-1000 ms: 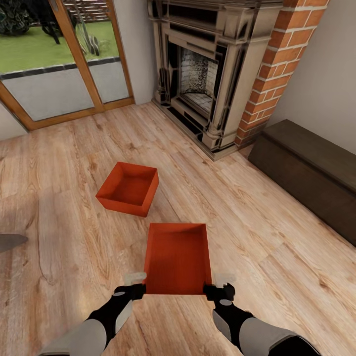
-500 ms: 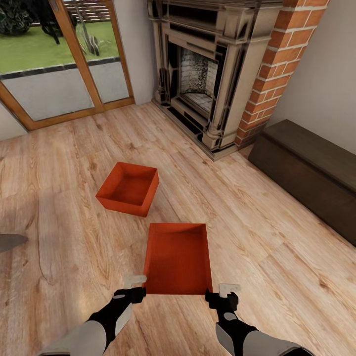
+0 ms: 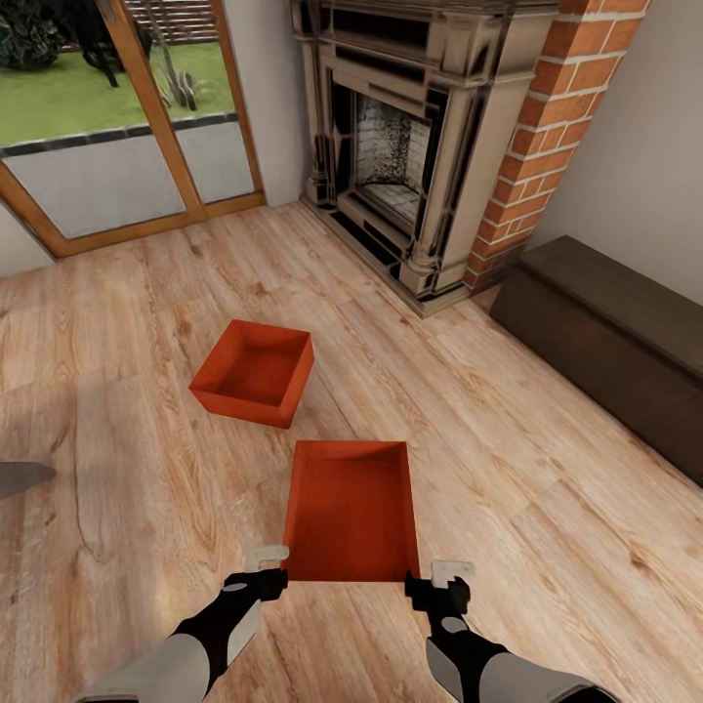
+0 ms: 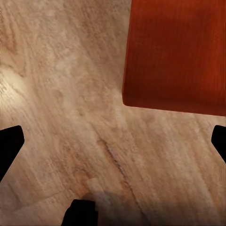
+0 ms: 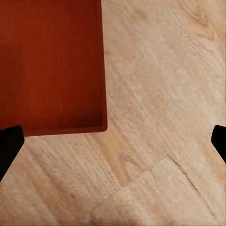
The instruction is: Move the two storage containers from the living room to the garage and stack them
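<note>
Both storage containers sat on the living room's wood-plank floor (image 3: 547,508): the near container (image 3: 351,513) lay straight ahead of the robot, the far container (image 3: 256,373) beyond it toward the glass doors (image 3: 117,127), only a small gap from the first. The left gripper (image 3: 264,568) hung just outside the near bin's close left corner and the right gripper (image 3: 441,578) just outside its close right corner — each with jaws spread wide and holding nothing, as the wrist views showed, the bin's corner lying between the dark fingertips. The step in hand looked like a two-handed pickup. To do it well, both grippers should probably settle over the side walls evenly and close together, keeping the bin level.
</note>
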Robot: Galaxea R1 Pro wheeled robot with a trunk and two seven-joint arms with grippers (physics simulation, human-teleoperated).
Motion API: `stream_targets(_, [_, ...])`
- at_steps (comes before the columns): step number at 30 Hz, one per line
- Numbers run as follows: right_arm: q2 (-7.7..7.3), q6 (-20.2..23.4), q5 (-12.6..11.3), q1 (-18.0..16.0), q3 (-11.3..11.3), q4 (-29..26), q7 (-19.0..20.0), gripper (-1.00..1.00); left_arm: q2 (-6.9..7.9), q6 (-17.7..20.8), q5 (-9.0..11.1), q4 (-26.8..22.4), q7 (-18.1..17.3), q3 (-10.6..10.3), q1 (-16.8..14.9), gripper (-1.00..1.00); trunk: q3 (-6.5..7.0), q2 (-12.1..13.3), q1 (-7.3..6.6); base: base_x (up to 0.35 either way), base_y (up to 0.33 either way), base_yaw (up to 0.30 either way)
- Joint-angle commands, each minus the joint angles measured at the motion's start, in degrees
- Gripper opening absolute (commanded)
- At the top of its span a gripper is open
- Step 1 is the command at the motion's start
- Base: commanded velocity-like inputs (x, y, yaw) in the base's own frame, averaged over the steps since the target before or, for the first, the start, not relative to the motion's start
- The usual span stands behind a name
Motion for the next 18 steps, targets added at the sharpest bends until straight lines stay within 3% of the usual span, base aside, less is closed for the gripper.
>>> stream_targets(1, [0.08,-0.2,-0.5,0.0,0.5,0.0,-0.2,1.00,-0.03,0.3,0.0,-0.1,0.1,0.3,0.0,1.00,-0.03,0.0,0.00,0.000,0.000,0.000])
stream_targets(5, [0.00,-0.1,-0.5,0.0,0.6,0.0,-0.2,1.00,0.09,0.3,0.0,0.0,0.1,0.3,0.0,1.00,-0.03,0.0,0.00,0.010,0.000,0.000])
stream_targets(9, [-0.08,0.0,-0.4,0.0,0.8,0.0,1.7,1.00,0.29,0.2,-0.1,0.0,0.0,0.2,0.0,1.00,-0.03,0.0,0.00,0.186,0.000,0.000])
stream_targets(18, [-0.13,-0.1,-0.4,0.0,0.8,0.0,2.0,1.00,0.37,0.2,-0.1,0.0,0.0,0.2,0.0,1.00,-0.03,0.0,0.00,0.157,0.000,0.000])
